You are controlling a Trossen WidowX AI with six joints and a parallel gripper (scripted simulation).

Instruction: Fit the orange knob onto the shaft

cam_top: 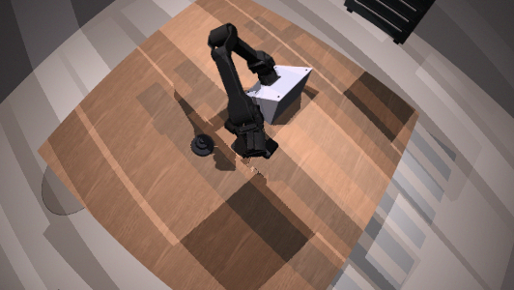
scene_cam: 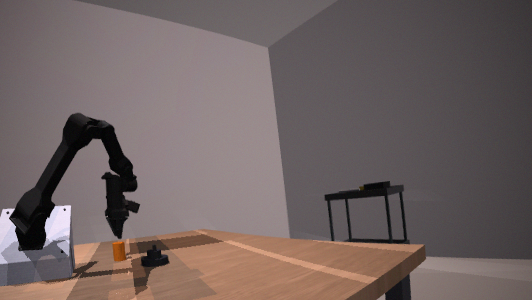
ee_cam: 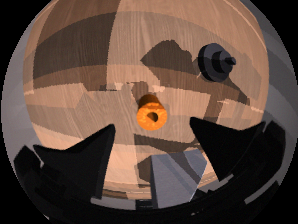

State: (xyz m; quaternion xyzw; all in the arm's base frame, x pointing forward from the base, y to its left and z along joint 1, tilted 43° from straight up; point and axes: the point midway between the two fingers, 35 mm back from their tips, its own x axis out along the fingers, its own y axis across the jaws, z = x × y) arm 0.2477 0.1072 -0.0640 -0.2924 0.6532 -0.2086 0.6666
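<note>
The orange knob stands upright on the table, its hole facing up. In the wrist view the hole is dark and not evenly round; the direction of its flat side is hard to tell. My gripper is open and empty, pointing down above the knob, with the knob between the fingertips in the wrist view. The arm hides the knob in the top view. The dark round pedestal stands apart from the knob, its shaft bare.
The pale angled arm base block stands on the wooden table, behind the knob as seen from the pedestal side. A dark side table stands away from the work table.
</note>
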